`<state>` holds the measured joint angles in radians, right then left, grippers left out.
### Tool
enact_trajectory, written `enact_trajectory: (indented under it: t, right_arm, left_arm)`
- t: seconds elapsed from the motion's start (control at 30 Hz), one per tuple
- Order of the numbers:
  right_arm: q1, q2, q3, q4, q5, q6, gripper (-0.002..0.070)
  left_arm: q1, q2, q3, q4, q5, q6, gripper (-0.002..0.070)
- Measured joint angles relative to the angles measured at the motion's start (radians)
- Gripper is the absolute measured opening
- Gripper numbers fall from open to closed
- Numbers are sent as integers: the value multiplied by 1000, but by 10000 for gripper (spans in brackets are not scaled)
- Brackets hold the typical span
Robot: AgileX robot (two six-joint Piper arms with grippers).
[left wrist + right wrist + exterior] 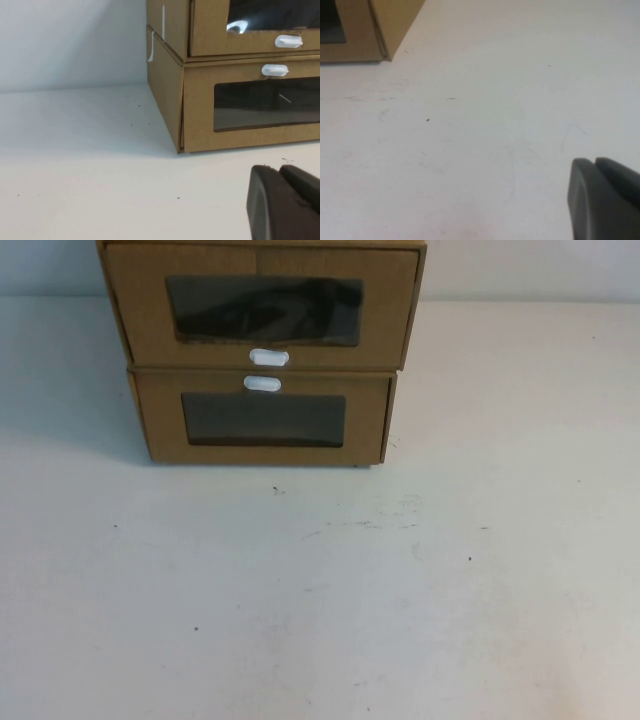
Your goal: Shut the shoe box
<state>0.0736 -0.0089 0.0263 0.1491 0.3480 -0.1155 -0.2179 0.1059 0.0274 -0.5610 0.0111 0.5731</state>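
Two brown cardboard boxes stand stacked at the back of the table. The upper one is the shoe box [262,308], with a dark clear window and a white pull tab [269,357] under it. Its drawer front juts forward a little over the lower box. The left wrist view shows the shoe box [210,30] from its left corner. My left gripper [278,169] is shut and empty, low over the table in front of the boxes. My right gripper [594,161] is also shut and empty, over bare table right of the stack. Neither gripper shows in the high view.
The lower brown box [264,420] has its white tab [262,383] above its window and sits flush on the white table [320,590]. One corner of it shows in the right wrist view [395,20]. A pale wall rises behind the stack.
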Motion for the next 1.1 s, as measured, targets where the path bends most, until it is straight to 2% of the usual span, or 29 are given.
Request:
enact_trajectory:
  t: [0.9, 1.0, 1.1]
  right_arm:
    - [0, 0, 0, 10, 2, -5, -13]
    - [0, 0, 0, 10, 2, -5, -13]
    - [0, 0, 0, 12, 2, -5, -13]
  left_arm:
    - [0, 0, 0, -4, 0, -2, -2]
    - [0, -2, 0, 77, 2, -4, -2]
    - [6, -36, 0, 229, 12, -110, -2]
